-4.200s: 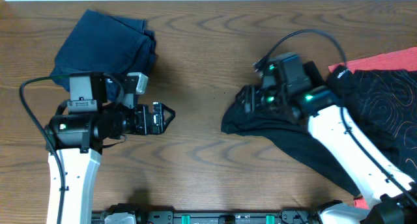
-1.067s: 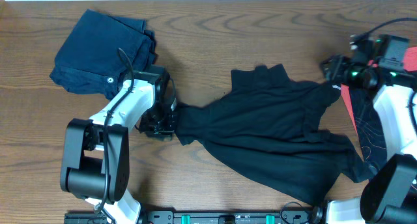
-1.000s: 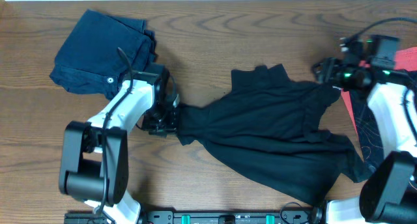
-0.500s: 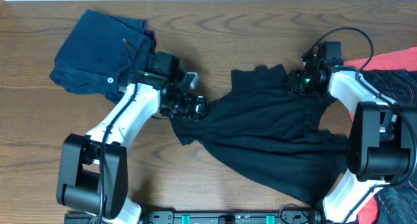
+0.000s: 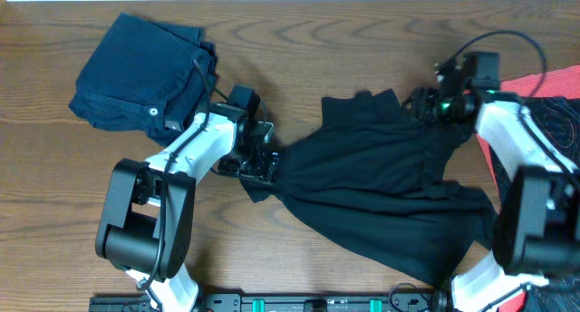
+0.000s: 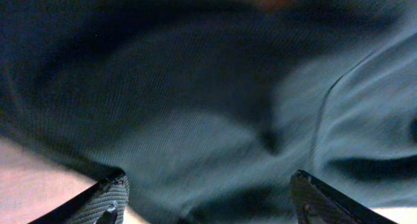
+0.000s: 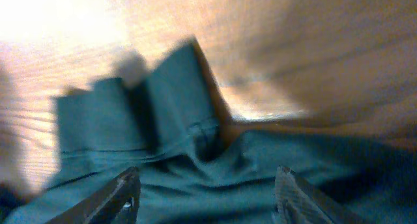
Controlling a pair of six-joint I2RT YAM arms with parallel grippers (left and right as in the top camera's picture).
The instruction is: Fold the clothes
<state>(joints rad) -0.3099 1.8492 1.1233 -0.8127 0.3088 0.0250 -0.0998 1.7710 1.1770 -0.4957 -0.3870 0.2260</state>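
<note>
A black T-shirt [image 5: 381, 194] lies crumpled and spread across the middle of the wooden table. My left gripper [image 5: 265, 160] is at its left end, low over the cloth. In the left wrist view the left gripper [image 6: 208, 198] stands open, and dark fabric [image 6: 215, 100] fills the frame. My right gripper [image 5: 420, 104] hovers over the shirt's upper right edge. The right wrist view shows the right gripper [image 7: 207, 191] open above a rumpled fold of the shirt [image 7: 163, 120], with nothing pinched between its fingers.
A folded navy garment [image 5: 140, 72] sits at the back left, just beyond the left arm. A red garment [image 5: 555, 79] and a black patterned one [image 5: 555, 121] lie at the right edge. Bare wood [image 7: 313, 48] lies beyond the shirt.
The left gripper let go of the shirt's left corner, opened and shifted right onto the cloth. The right gripper swung in from the far right to the shirt's upper edge.
</note>
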